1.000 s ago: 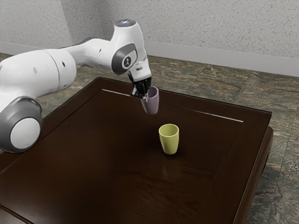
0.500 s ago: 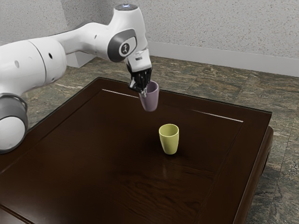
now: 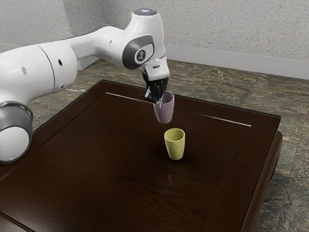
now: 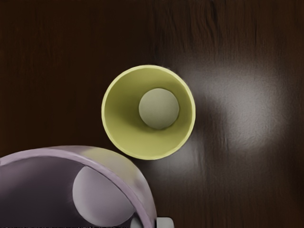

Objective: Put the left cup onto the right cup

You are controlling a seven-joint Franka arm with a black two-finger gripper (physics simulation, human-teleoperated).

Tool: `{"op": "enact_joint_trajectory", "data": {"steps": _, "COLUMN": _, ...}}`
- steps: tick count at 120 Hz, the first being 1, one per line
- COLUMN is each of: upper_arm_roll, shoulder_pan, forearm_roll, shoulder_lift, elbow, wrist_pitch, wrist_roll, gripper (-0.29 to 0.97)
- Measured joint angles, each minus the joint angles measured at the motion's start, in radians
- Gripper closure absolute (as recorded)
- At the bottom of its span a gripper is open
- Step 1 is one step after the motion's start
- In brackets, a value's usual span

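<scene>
A purple cup (image 3: pixel 164 108) hangs upright in the air, and my gripper (image 3: pixel 156 98) is shut on its rim. A yellow-green cup (image 3: pixel 175 143) stands upright on the dark wooden table (image 3: pixel 96 159), below the purple one and slightly toward the exterior view's right. In the wrist view I look down into the open yellow-green cup (image 4: pixel 148 112), with the held purple cup (image 4: pixel 71 187) large and close beside it.
The table has a raised rim (image 3: pixel 263 169) all round, and a stone floor (image 3: pixel 231 82) lies beyond it. My white arm (image 3: pixel 63 58) comes in from the exterior view's left above the table's far corner.
My hand has carried the purple cup toward the exterior view's right, from the table's far side to a spot nearly over the yellow-green cup. The yellow-green cup has stayed put.
</scene>
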Motion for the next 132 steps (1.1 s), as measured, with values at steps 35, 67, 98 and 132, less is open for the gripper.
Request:
{"op": "enact_joint_trajectory", "data": {"steps": 35, "upper_arm_roll": 0.008, "shoulder_pan": -0.04, "forearm_roll": 0.001, "shoulder_lift": 0.006, "elbow": -0.006, "wrist_pitch": 0.043, "wrist_roll": -0.013, "gripper": 0.79}}
{"op": "enact_joint_trajectory", "data": {"steps": 67, "upper_arm_roll": 0.008, "shoulder_pan": -0.043, "forearm_roll": 0.001, "shoulder_lift": 0.011, "elbow": -0.047, "wrist_pitch": 0.089, "wrist_roll": -0.022, "gripper": 0.79}}
{"op": "enact_joint_trajectory", "data": {"steps": 98, "upper_arm_roll": 0.008, "shoulder_pan": -0.049, "forearm_roll": 0.002, "shoulder_lift": -0.004, "elbow": -0.068, "wrist_pitch": 0.094, "wrist_roll": -0.034, "gripper": 0.79}}
{"op": "enact_joint_trajectory", "data": {"steps": 132, "upper_arm_roll": 0.008, "shoulder_pan": -0.076, "forearm_roll": 0.002, "shoulder_lift": -0.031, "elbow": -0.081, "wrist_pitch": 0.093, "wrist_roll": -0.046, "gripper": 0.79}}
